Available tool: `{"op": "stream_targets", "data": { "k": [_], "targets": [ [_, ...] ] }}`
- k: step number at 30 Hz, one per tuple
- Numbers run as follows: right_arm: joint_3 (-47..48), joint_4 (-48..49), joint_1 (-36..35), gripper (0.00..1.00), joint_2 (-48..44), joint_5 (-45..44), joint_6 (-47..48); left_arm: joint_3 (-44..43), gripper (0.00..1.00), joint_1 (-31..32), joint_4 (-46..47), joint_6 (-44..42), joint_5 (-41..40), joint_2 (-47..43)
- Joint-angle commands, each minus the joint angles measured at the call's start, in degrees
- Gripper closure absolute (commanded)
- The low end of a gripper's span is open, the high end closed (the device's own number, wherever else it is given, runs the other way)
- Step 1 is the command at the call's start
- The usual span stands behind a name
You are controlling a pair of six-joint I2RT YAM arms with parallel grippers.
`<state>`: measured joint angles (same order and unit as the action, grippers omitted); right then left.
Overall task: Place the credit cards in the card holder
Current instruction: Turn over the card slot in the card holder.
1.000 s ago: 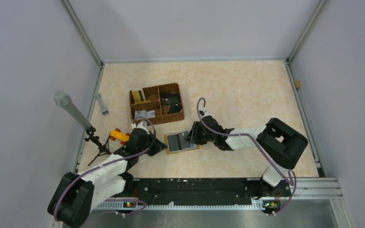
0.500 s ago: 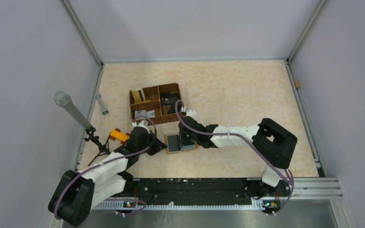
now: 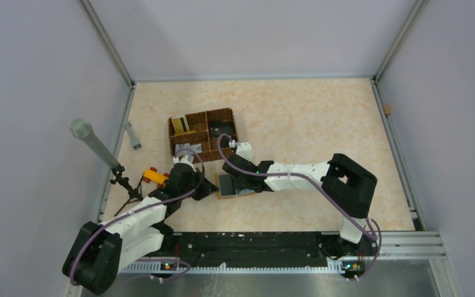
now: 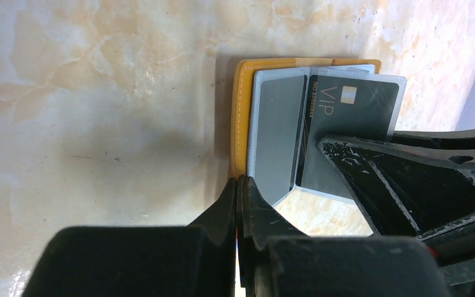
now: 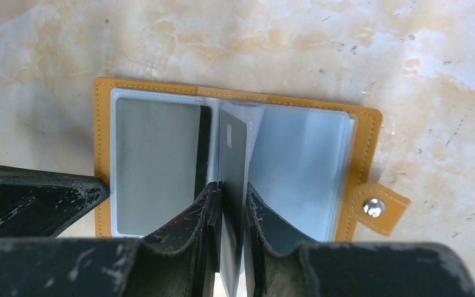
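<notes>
Far left in the top view, a grey mic (image 3: 90, 140) leans on a small stand (image 3: 124, 185). Next is an orange toy block (image 3: 156, 177). Just right of it is the left gripper (image 3: 207, 188), low on the table (image 3: 309, 124). Its 2 fingers are pressed together, w/ the tips on the orange edge of the card holder (image 5: 362, 154). The holder lies open & flat, a bit left of the frame's middle, just below the brown basket (image 3: 201, 114). A pale card (image 3: 178, 125) & a black card (image 3: 222, 132) sit in separate basket boxes. A grey card (image 5: 154, 161) fills the holder's left clear pocket. The right gripper (image 5: 232, 207) is clamped on a dark VIP card (image 5: 232, 151). That card stands on edge at the fold, between the clear pockets.
</notes>
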<state>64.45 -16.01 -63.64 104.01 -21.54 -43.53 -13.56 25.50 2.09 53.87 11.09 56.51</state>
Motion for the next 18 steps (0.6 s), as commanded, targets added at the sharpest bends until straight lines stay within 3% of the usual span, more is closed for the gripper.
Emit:
{"op": "stream_targets", "data": {
  "k": [1,7,13,18],
  "targets": [
    [2.4,-5.2,-0.4,0.82,-0.5,-5.0,2.1,-2.2,1.0,0.0,-0.8,-1.2,-1.0,-0.4],
    [3.8,-6.3,-0.6,0.82,0.8,-5.6,2.9,-2.8,0.99,0.0,-0.9,-1.8,-0.4,-0.1],
    [6.0,-6.5,-1.1,0.77,1.2,-3.6,3.3,-2.3,0.81,-0.1,0.5,-1.9,0.8,1.3],
    [7.7,-6.4,-1.9,0.68,0.8,-2.0,3.4,-2.0,0.79,0.0,2.0,-1.7,1.9,2.9]
  ]
}}
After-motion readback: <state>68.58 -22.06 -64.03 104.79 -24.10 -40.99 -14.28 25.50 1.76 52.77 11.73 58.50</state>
